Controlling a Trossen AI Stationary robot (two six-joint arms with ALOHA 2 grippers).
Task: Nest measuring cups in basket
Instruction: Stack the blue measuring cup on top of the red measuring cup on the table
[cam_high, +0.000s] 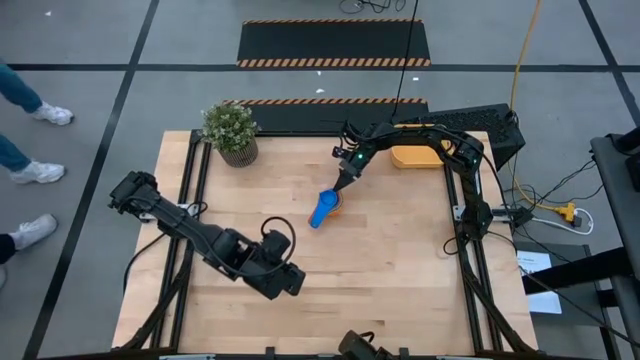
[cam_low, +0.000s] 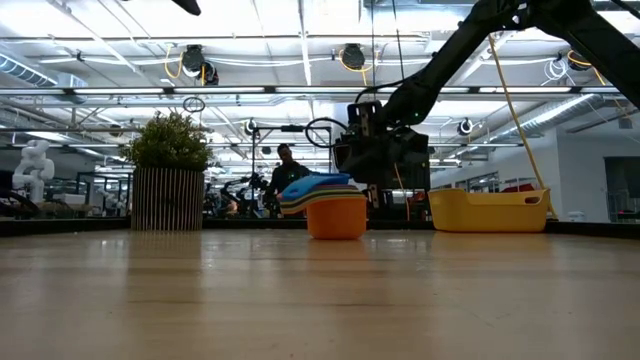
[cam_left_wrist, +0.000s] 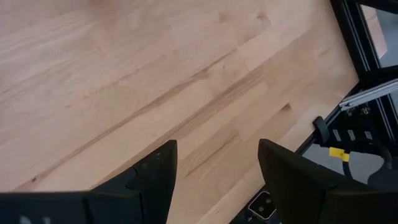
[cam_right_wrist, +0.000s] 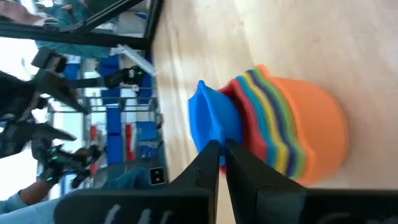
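the right arm reaches from the far right corner out over the middle of the tabletop (cam_high: 400, 250). its right claw (cam_high: 347, 180) is tilted well over and is closed, with its tips right at the rim of the blue cup in the stack of measuring cups (cam_high: 325, 207). i cannot tell if it pinches the rim or only touches it. the left arm is held well above the near left part of the tabletop. its left claw (cam_high: 285, 283) is partly open and holds nothing, with only bare wood under it.

the measuring cups sit one inside the other, with the orange one on the outside and coloured rims showing in rings. the stack stands on the tabletop near the middle. the yellow basket (cam_high: 415, 156) is at the far right edge, well apart from the stack, partly under the right arm. i cannot see inside it.

a potted plant (cam_high: 232, 131) stands at the far left corner. a person's feet (cam_high: 38, 172) show on the floor to the left.
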